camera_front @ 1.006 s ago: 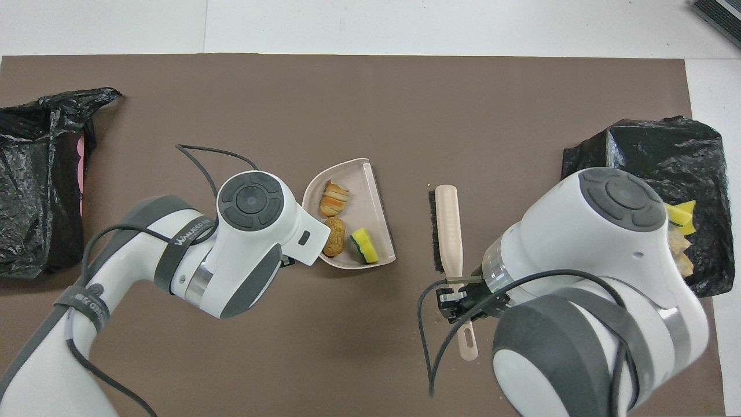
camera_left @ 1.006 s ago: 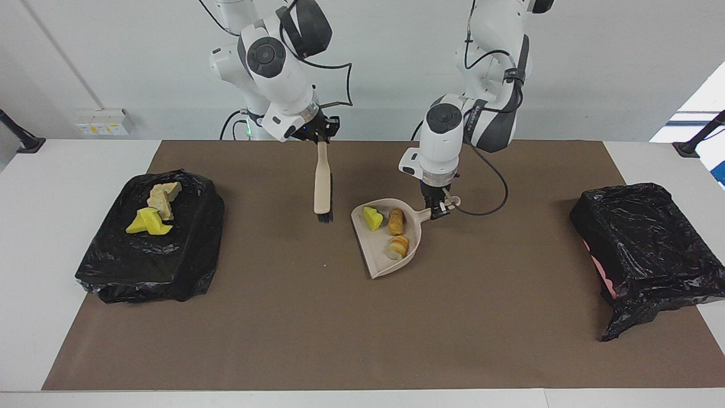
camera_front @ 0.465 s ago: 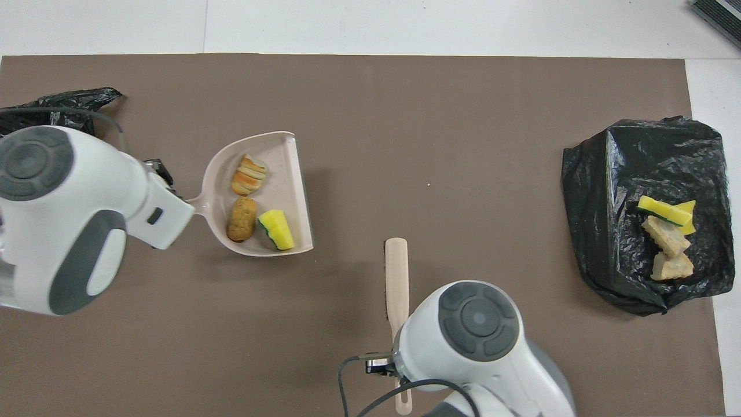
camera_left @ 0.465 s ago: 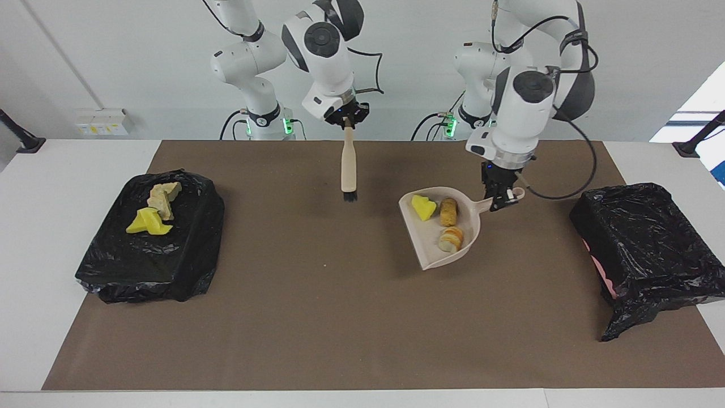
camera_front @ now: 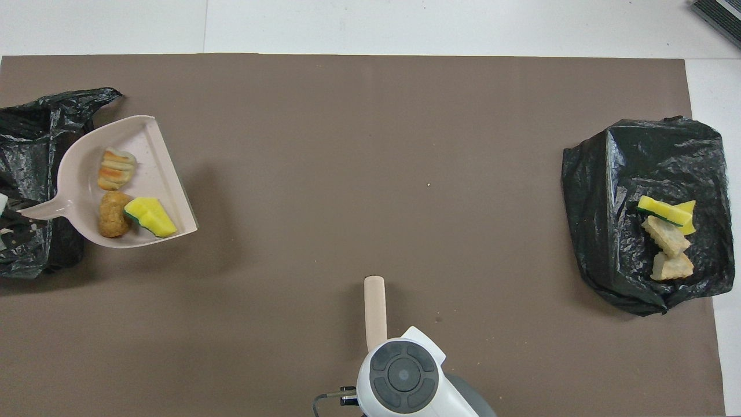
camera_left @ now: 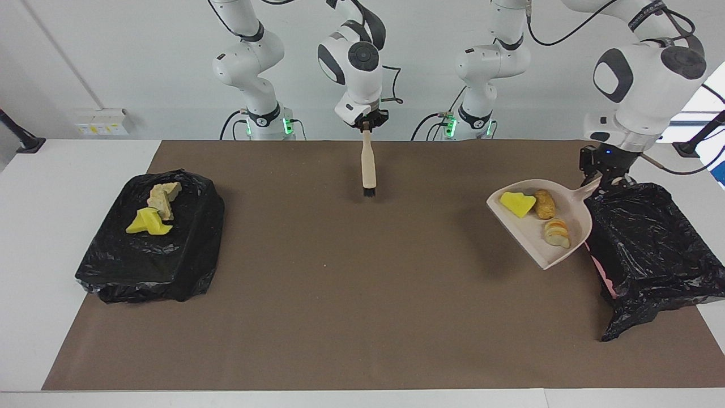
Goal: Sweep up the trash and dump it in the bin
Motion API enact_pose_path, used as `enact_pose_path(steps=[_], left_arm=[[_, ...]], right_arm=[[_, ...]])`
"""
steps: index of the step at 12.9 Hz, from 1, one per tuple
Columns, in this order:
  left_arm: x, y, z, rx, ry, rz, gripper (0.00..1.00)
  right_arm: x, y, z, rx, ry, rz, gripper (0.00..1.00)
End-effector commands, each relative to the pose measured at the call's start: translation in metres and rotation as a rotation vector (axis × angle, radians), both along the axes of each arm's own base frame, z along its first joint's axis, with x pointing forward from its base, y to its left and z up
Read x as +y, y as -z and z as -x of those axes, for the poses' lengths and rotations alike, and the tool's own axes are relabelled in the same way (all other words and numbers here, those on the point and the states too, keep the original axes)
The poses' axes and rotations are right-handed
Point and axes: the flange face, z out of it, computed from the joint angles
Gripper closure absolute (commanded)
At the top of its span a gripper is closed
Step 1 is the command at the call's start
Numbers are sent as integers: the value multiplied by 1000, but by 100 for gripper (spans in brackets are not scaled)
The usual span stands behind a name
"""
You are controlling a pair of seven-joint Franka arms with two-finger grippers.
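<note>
One brown mat | white table | white wall

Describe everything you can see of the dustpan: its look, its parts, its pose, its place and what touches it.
The dustpan is beige and looks like smooth plastic: a shallow scoop with a raised curved back wall, a straight open lip and a short handle. The left gripper is shut on that handle and holds the pan in the air, tilted, beside the black bin at the left arm's end of the table. Three scraps lie in it: one yellow and green, one orange-brown, one striped orange and cream.
</note>
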Motion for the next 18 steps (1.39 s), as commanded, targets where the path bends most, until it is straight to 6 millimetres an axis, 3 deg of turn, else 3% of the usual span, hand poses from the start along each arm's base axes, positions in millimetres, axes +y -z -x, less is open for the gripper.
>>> enact_pose_path(steps=[1, 4, 6, 8, 11, 12, 13, 14, 16, 18], left_arm=[[69, -19, -5, -40, -11, 30, 100], [145, -40, -5, -77, -57, -5, 100], [194, -44, -12, -70, -27, -53, 100], [216, -47, -24, -16, 82, -190, 100], [219, -50, -30, 61, 166, -387, 100], [214, -51, -34, 98, 200, -461, 100], [201, -52, -41, 118, 237, -504, 100], [191, -53, -46, 134, 265, -537, 100], [187, -55, -49, 179, 289, -616, 100], [184, -61, -49, 204, 245, -718, 100]], right_arm=[[0, 16, 17, -23, 33, -20, 100], [16, 47, 29, -39, 17, -12, 100], [15, 48, 30, -35, 6, -9, 100], [15, 50, 30, -30, 3, -3, 100], [14, 50, 29, -28, 10, 6, 100], [14, 51, 28, -28, 14, 7, 94], [13, 51, 27, -28, 17, 7, 60], [15, 52, 25, -27, 21, 7, 1], [16, 44, 6, -41, 47, -10, 0], [5, 22, -31, -82, 105, -43, 0]])
